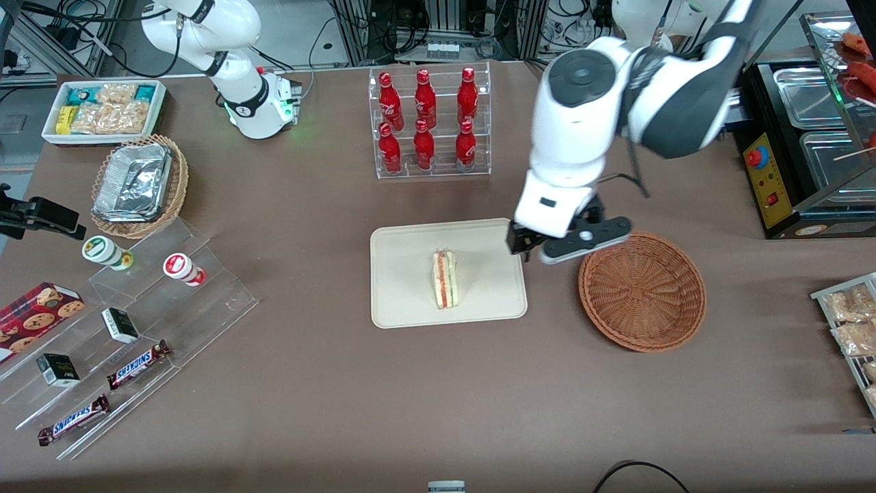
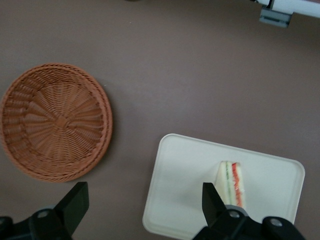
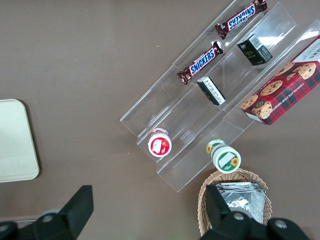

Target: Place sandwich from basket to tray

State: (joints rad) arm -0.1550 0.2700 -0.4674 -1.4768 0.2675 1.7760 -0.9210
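Note:
The sandwich point(image 1: 445, 279) point(image 2: 231, 182) stands on the cream tray point(image 1: 404, 301) point(image 2: 185, 165) on one edge, its red and green filling edge up. Beside the tray, toward the working arm's end of the table, sits the round reddish-brown basket point(image 1: 642, 291) point(image 2: 55, 120) with nothing in it. My gripper point(image 1: 547, 236) point(image 2: 144, 192) hovers above the tray's corner nearest the basket. It is open with nothing between its fingers. A sliver of the tray point(image 3: 15, 140) also shows in the right wrist view.
A clear rack of red bottles point(image 1: 428, 123) stands farther from the front camera than the tray. Toward the parked arm's end are a clear stepped stand with snacks point(image 1: 137, 308), a tan basket of foil containers point(image 1: 140, 185) and a white bin point(image 1: 102, 109). A food warmer point(image 1: 807, 137) stands at the working arm's end.

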